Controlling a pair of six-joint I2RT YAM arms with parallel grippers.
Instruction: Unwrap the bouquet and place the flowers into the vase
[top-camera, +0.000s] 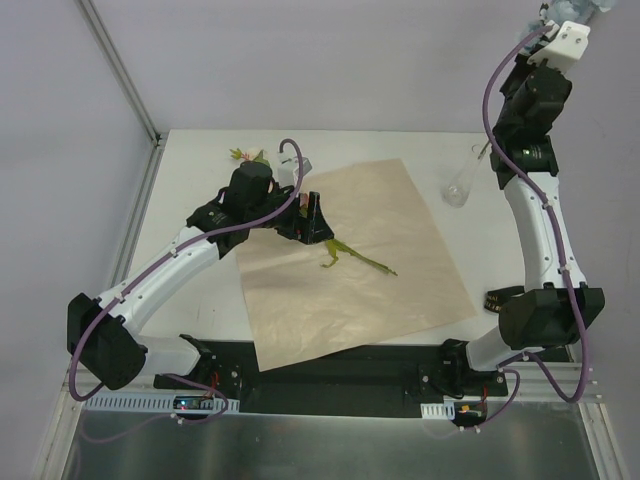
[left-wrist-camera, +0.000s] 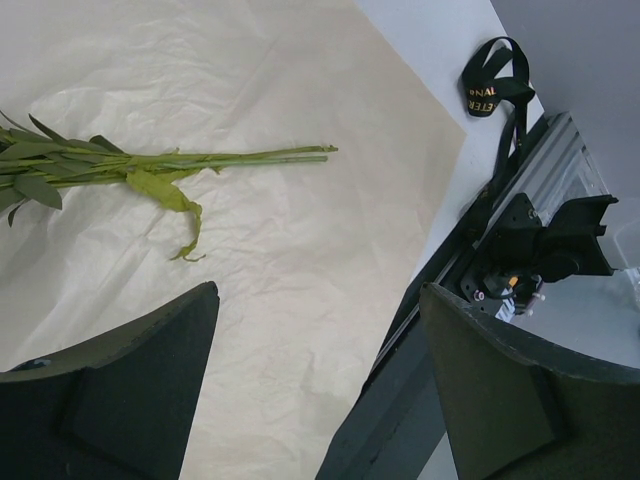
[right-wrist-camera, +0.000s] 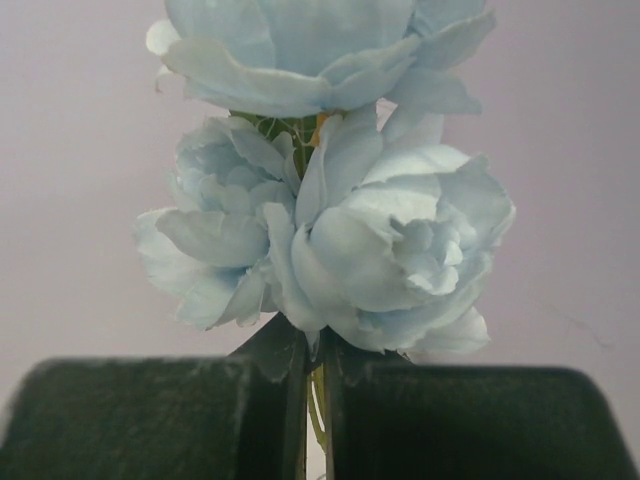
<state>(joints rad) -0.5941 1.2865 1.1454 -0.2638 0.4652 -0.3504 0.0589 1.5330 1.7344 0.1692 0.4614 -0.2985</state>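
Placing is in hand: a blue spray (right-wrist-camera: 340, 230) is gripped high by the right pincer (right-wrist-camera: 315, 400), to be lowered stem-first into the vase (top-camera: 460, 187) on the tabletop (top-camera: 195, 165); the left pincer (left-wrist-camera: 320, 300) is seen open over stems (left-wrist-camera: 230, 157) on paper (top-camera: 350, 270).

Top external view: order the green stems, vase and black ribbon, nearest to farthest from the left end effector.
1. Green stems, on the paper just beside the left end effector.
2. Vase, far right of the table.
3. Black ribbon, at the table's near right edge.
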